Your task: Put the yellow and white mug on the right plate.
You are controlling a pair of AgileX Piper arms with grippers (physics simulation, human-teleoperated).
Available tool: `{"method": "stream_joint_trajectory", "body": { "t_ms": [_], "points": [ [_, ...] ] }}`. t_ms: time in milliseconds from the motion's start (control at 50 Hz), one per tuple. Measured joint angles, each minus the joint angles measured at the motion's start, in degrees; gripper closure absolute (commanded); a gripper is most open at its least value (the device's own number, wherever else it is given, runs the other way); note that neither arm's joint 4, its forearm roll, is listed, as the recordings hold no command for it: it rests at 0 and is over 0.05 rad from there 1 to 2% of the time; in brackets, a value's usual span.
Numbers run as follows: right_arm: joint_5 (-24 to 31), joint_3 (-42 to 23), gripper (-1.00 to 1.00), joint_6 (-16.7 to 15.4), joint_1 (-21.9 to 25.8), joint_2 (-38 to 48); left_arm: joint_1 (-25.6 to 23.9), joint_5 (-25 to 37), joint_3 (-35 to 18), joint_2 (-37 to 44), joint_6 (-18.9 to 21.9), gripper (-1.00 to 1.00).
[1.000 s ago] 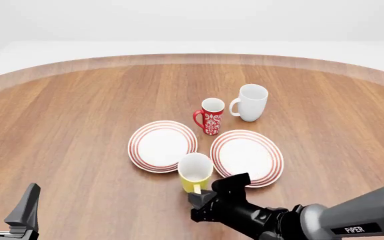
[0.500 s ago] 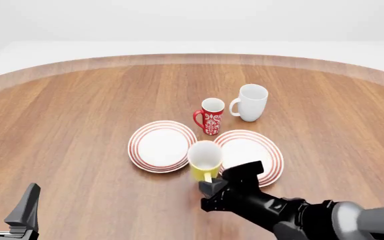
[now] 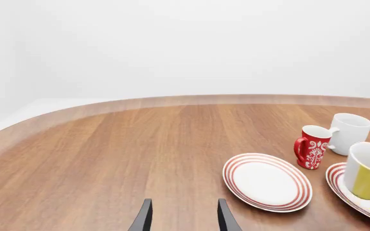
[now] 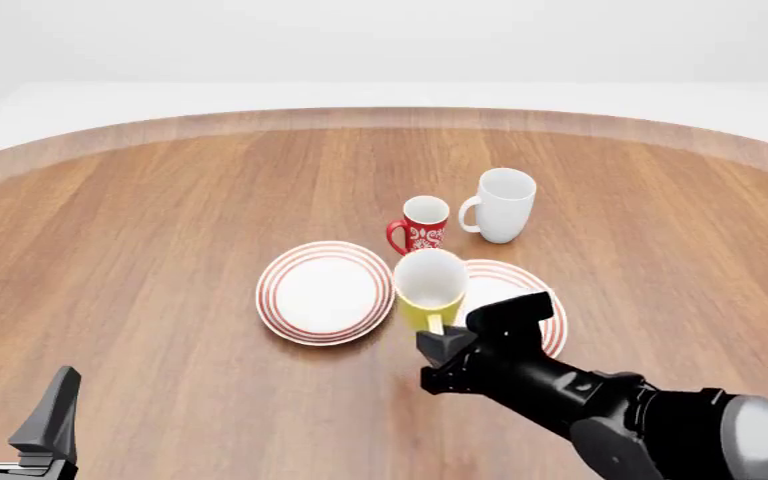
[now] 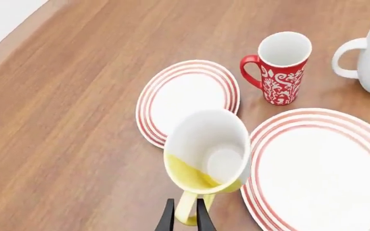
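The yellow and white mug (image 4: pixel 430 284) hangs tilted above the table, over the left edge of the right plate (image 4: pixel 499 282). My right gripper (image 4: pixel 438 333) is shut on its yellow handle from the near side. The right wrist view shows the mug (image 5: pixel 207 153) from above, white inside, with the thin fingers (image 5: pixel 167 219) pinching the handle and the right plate (image 5: pixel 326 173) beside it. The left gripper (image 4: pixel 17 408) stands open at the near left corner, far from the mug. Seen from the left wrist, its fingers (image 3: pixel 144 217) are spread and the mug (image 3: pixel 368 171) sits at the picture's edge.
The left plate (image 4: pixel 324 292), a look-alike, lies just left of the mug. A red white-patterned mug (image 4: pixel 424 224) and an all-white mug (image 4: pixel 502 204) stand behind the right plate. The wooden table's curved far edge (image 4: pixel 384 115) lies well beyond them.
My right gripper has carried the yellow mug up and away from me, to the right, from the table in front of the plates to the right plate's left edge. The left arm has stayed still.
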Motion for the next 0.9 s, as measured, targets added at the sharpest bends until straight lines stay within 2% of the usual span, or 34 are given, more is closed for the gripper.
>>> {"method": "stream_joint_trajectory", "body": {
  "t_ms": [440,900],
  "points": [
    [2.41,-0.3,1.0,-4.29,-4.83,-3.06,0.0,0.0,0.0,0.0,0.0,-1.0],
    [2.01,-0.47,1.0,-6.65,-7.85,-3.18,0.0,0.0,0.0,0.0,0.0,-1.0]
  ]
}}
